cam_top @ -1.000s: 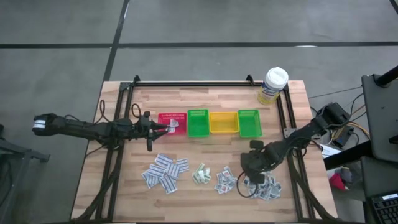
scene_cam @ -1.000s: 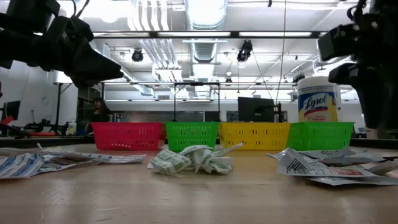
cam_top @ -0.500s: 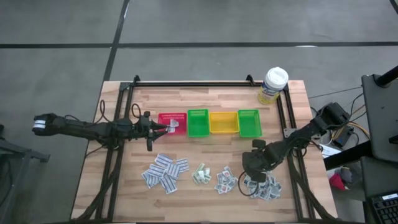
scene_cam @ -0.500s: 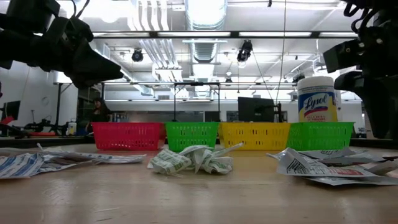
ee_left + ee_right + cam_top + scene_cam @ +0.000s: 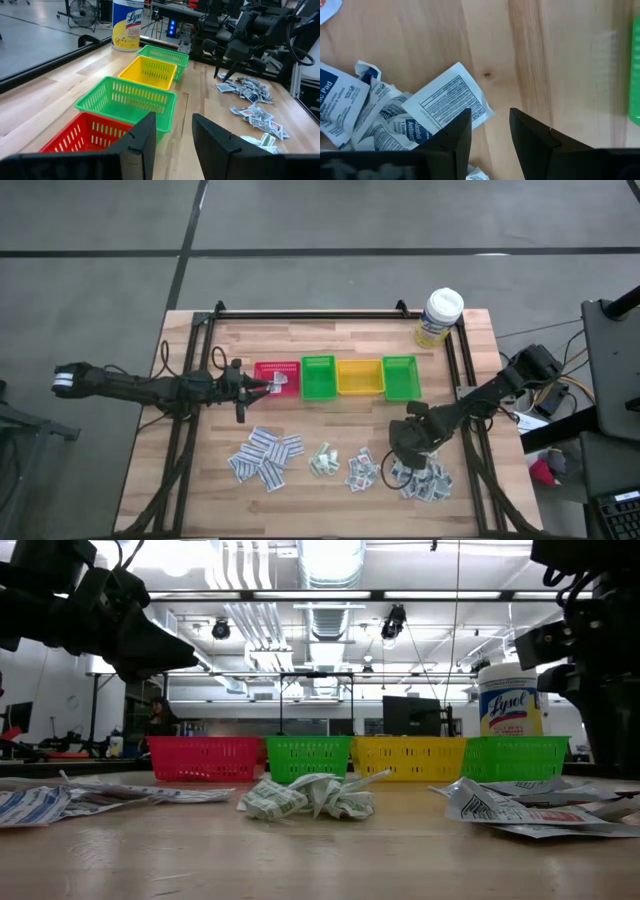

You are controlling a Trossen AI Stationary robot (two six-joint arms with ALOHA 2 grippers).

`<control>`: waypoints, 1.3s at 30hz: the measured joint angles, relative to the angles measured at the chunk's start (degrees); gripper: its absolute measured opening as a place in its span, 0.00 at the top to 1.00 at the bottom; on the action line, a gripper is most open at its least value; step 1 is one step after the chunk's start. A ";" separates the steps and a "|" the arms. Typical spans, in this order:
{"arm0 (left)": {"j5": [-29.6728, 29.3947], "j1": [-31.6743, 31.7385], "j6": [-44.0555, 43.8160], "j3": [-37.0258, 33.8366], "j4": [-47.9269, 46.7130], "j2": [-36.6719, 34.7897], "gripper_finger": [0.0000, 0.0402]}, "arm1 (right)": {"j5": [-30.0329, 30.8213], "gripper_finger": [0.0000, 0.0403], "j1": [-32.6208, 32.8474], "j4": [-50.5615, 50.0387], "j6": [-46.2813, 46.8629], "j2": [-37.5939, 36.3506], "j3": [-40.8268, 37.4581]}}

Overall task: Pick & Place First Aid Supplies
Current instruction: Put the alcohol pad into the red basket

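Open left end effector (image 5: 173, 137) over red bin (image 5: 85, 135)

Four small plastic mesh bins (image 5: 338, 377) stand in a row across the wooden counter (image 5: 200, 480). A white-capped wipes bottle (image 5: 438, 317) stands behind them, rightward. Flat white paper packets (image 5: 266, 457) lie in heaps before the bins.

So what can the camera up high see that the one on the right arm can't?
Only the high view shows the whole table: the red basket, yellow basket, the white-capped bottle, the left gripper by the red basket, and three more packet piles. Only the right wrist view shows close print on a packet, reading "Antiseptic" and "Pad". Both show the right gripper, jaws open over the rightmost pile of packets, and a green basket.
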 joint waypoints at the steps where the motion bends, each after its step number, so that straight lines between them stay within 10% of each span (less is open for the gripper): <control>1: 0.00 0.00 0.00 0.00 0.01 0.00 0.70 | -0.01 0.68 0.00 0.13 0.03 0.00 -0.01; 39: 0.00 0.00 -0.02 -0.33 0.00 0.00 0.70 | 0.05 0.80 0.04 7.03 3.04 -0.09 -5.40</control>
